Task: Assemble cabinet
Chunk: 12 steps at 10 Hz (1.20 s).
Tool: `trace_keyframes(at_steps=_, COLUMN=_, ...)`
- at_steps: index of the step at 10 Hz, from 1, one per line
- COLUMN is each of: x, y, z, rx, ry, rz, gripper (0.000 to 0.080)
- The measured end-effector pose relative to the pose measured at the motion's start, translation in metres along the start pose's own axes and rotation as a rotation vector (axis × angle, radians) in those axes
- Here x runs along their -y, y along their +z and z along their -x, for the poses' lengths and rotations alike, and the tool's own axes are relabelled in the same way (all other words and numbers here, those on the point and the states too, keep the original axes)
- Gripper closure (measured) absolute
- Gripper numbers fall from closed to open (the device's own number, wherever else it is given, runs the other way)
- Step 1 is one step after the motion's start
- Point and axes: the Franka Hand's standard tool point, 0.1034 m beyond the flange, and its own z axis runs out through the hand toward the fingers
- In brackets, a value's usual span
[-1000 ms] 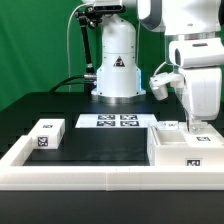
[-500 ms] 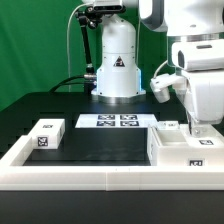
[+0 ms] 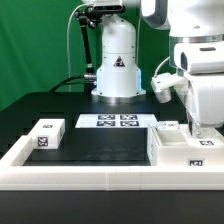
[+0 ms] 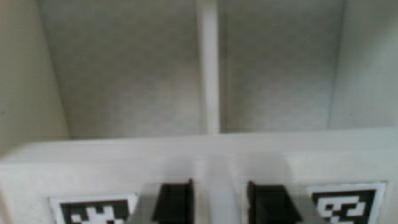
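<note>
1. Found the gripper (image 3: pixel 201 127) low over the cabinet shell (image 3: pixel 180 152) at the exterior view's right, just behind the border rail (image 3: pixel 90 178)
2. Saw two dark fingers (image 4: pixel 175 202) apart in the wrist view, white plastic between them; could not tell whether clamped or free
3. Noted one drawer block (image 3: pixel 45 135) well apart at the exterior view's left
4. Spotted the marker board (image 3: pixel 116 121) between the two, farther back

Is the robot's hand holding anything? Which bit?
Cannot tell for sure. The gripper straddles a white cabinet piece, between its two tags, but a firm squeeze isn't visible.
</note>
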Motion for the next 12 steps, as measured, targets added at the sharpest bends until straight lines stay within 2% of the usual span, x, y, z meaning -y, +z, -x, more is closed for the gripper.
trace_keyframes(at_steps=1, x=0.000, y=0.000, z=0.000, rx=0.000, ry=0.000, rz=0.000, gripper=0.0514)
trace_keyframes(at_steps=2, x=0.000, y=0.000, z=0.000, rx=0.000, ry=0.000, rz=0.000, gripper=0.0514)
trace_keyframes(at_steps=3, x=0.000, y=0.000, z=0.000, rx=0.000, ry=0.000, rz=0.000, gripper=0.0328)
trace_keyframes(at_steps=4, x=0.000, y=0.000, z=0.000, rx=0.000, ry=0.000, rz=0.000, gripper=0.0193)
trace_keyframes(at_steps=5, x=0.000, y=0.000, z=0.000, rx=0.000, ry=0.000, rz=0.000, gripper=0.0193)
trace_keyframes(at_steps=6, x=0.000, y=0.000, z=0.000, rx=0.000, ry=0.000, rz=0.000, gripper=0.0047)
trace_keyframes(at_steps=7, x=0.000, y=0.000, z=0.000, rx=0.000, ry=0.000, rz=0.000, gripper=0.0014)
trace_keyframes(at_steps=10, x=0.000, y=-0.001, z=0.000, rx=0.001, ry=0.000, rz=0.001, gripper=0.0002)
trace_keyframes(at_steps=12, x=0.002, y=-0.016, z=0.002, rx=0.009, ry=0.001, rz=0.014, gripper=0.0003)
